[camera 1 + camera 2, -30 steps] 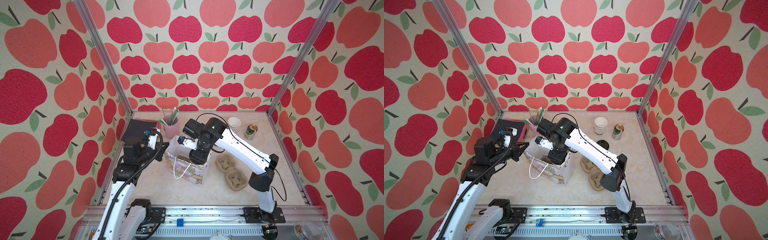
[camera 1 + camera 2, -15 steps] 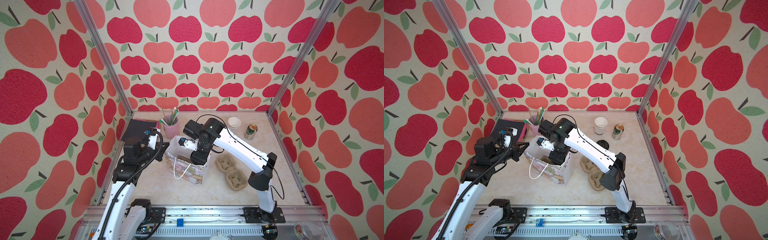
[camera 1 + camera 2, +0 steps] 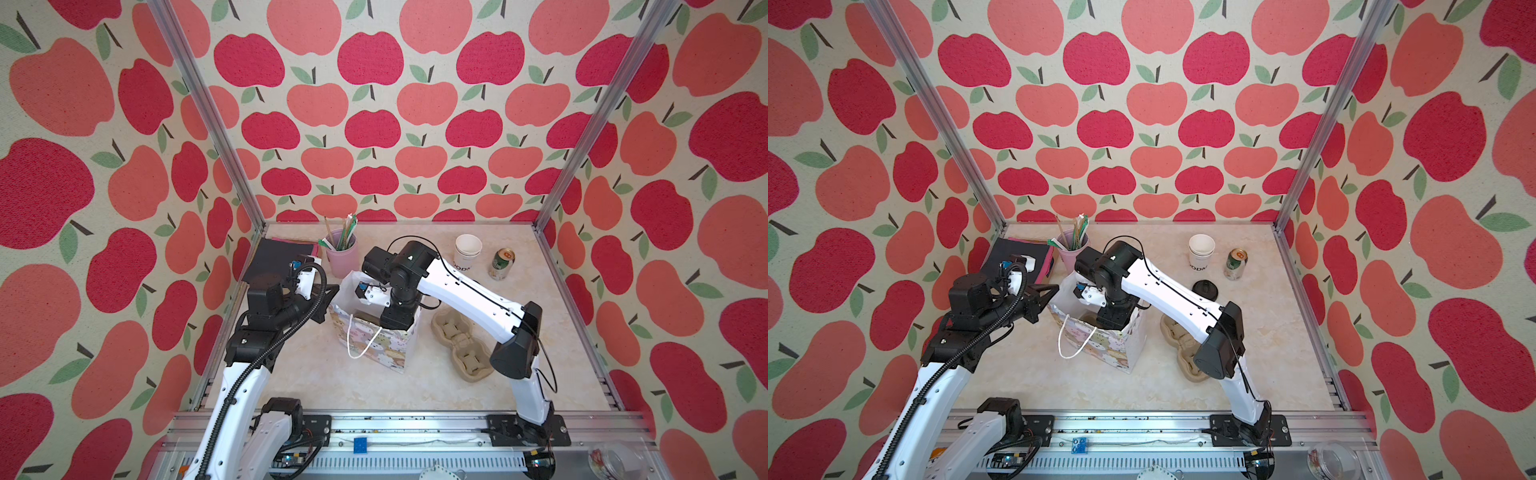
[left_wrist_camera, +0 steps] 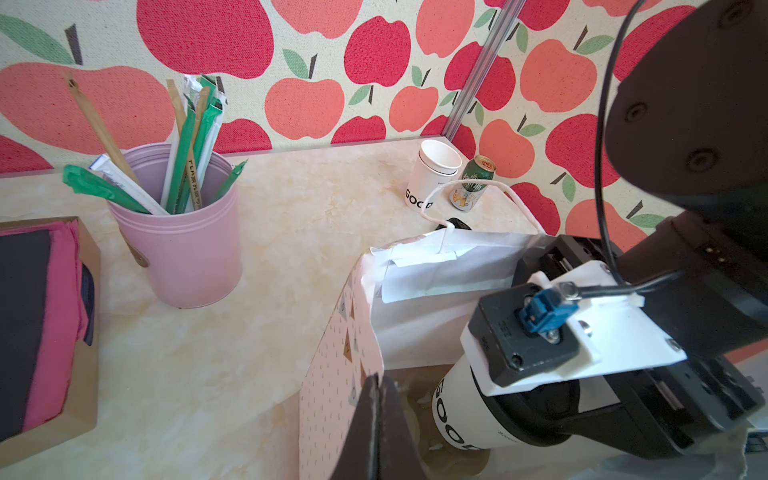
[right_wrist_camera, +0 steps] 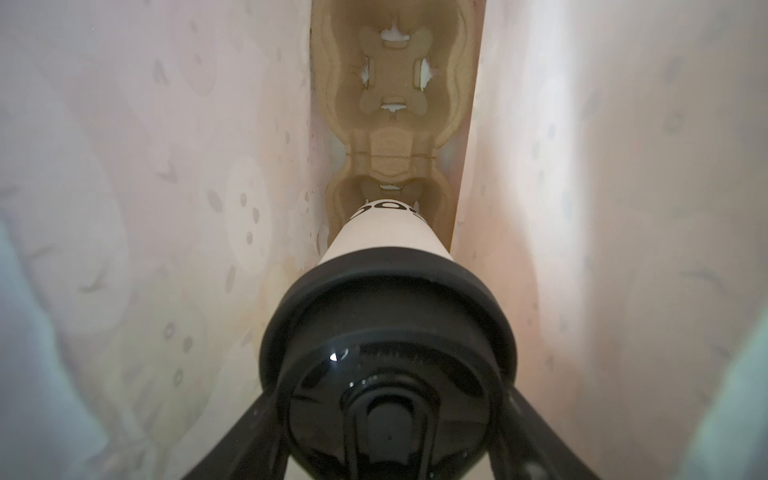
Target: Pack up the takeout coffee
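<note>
Apple-print walls enclose a cream tabletop (image 3: pixel 316 374), with a patterned paper bag (image 3: pixel 382 353) near its middle. Inside the bag, the right gripper (image 5: pixel 388 415) clasps the takeout coffee (image 5: pixel 386 245) by its black lid, above a pulp tray (image 5: pixel 395 83). The left gripper (image 4: pixel 376 415), fingers together, seems to pinch the bag's rim.

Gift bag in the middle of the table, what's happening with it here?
The left gripper is shut on the rim of the gift bag, holding it open. The right gripper reaches down inside, jaws gripping the takeout coffee cup by its black lid. The cup's base is at the near socket of a pulp cup carrier lying in the bag's bottom; whether it is seated cannot be told.
</note>
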